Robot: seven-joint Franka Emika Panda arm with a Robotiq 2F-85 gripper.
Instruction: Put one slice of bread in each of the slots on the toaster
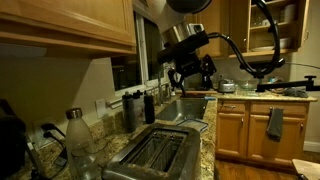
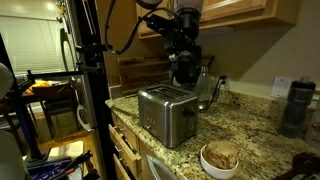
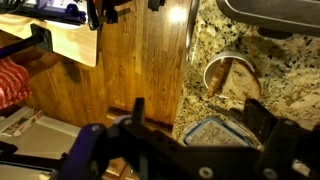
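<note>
Over on the granite counter, seeing a white bowl (image 2: 214, 172) holding slices of bread (image 2: 222, 153), sitting near the toaster (image 2: 165, 115) but not touching it. Also catching the gripper (image 2: 186, 78) hanging above the counter, fingers spread wide apart, gripping nothing. Not making out any writing, too blurry.

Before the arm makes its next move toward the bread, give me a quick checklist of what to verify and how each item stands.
1. Gripper open and empty: ok.
2. Tan bread slices lying in the round white bowl on the speckled granite counter: ok.
3. Both dark slots of the shiny silver toaster show no bread: ok.
4. Gripper positioned over the bowl: not ok; it hangs high by the toaster.
5. At least two slices in the bowl: cannot tell.
</note>
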